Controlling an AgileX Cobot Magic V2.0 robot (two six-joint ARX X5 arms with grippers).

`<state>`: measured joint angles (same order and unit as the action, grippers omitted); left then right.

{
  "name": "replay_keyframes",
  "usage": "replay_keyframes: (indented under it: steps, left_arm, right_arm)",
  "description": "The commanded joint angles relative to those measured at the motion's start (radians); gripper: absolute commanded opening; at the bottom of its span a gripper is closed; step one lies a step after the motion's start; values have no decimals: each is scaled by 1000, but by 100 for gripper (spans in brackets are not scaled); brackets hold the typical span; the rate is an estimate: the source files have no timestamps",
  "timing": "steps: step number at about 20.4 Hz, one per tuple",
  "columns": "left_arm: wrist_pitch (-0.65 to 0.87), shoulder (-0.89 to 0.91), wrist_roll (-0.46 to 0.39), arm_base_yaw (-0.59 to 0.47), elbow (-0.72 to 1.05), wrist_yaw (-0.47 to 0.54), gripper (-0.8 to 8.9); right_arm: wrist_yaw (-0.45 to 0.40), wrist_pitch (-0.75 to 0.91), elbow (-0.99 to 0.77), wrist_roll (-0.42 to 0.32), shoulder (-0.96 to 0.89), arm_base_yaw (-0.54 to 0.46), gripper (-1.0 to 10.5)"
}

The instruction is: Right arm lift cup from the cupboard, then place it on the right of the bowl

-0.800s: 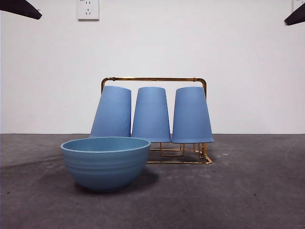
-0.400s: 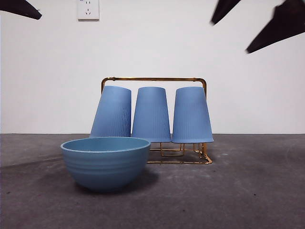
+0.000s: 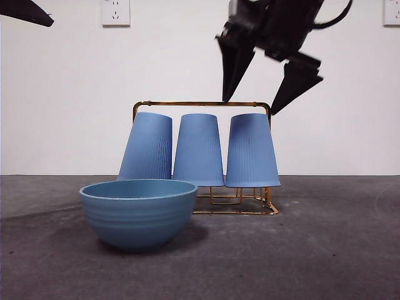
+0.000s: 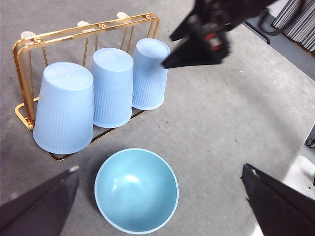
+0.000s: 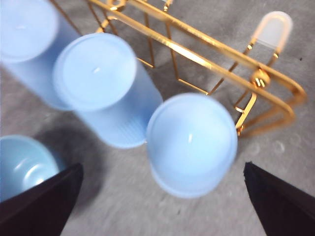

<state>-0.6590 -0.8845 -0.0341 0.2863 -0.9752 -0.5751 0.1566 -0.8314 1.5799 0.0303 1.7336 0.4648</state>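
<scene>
Three blue ribbed cups stand upside down on the gold wire cupboard (image 3: 200, 104). My right gripper (image 3: 249, 105) is open and hangs just above the rightmost cup (image 3: 252, 151), not touching it. In the right wrist view that cup (image 5: 192, 142) lies between the spread jaws, with the middle cup (image 5: 96, 73) and the cupboard (image 5: 206, 56) beside it. The wide blue bowl (image 3: 139, 212) sits in front of the left cup (image 3: 149, 147). My left gripper (image 4: 158, 169) is open and empty, high above the bowl (image 4: 136, 189). The left wrist view also shows the right gripper (image 4: 197, 39).
The dark grey table (image 3: 325, 250) stretches to the right of the bowl and cupboard. A white wall with a socket (image 3: 115, 12) stands behind. The table's edge (image 4: 275, 44) shows beyond the right arm in the left wrist view.
The right arm has come in from the upper right, moving left and down to just above the rightmost cup. Cups, bowl and left arm have not moved.
</scene>
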Motion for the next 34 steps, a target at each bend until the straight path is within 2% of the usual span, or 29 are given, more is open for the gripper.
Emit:
replay_keyframes:
  steps: [1, 5, 11, 16, 21, 31, 34]
  left_arm:
    - [0, -7, 1, 4, -22, -4, 531]
    - [0, -7, 1, 4, -22, -4, 531]
    - [0, -7, 2, 4, -22, -4, 531]
    - [-1, -7, 5, 4, -22, -5, 532]
    - [0, -7, 13, 5, -22, -4, 531]
    - [0, -79, 56, 16, -22, -5, 531]
    - [1, -136, 90, 22, -22, -24, 531]
  right_arm:
    - [-54, -3, 40, 7, 53, 12, 527]
    - [-58, 29, 42, -5, 79, 12, 526]
    - [-61, 37, 42, -7, 113, 12, 450]
    - [-78, 39, 42, -4, 131, 12, 307]
    - [-84, 37, 52, 11, 127, 12, 301]
    - [-76, -6, 57, 27, -81, 12, 301]
    - [-32, -44, 56, 34, -166, 12, 301]
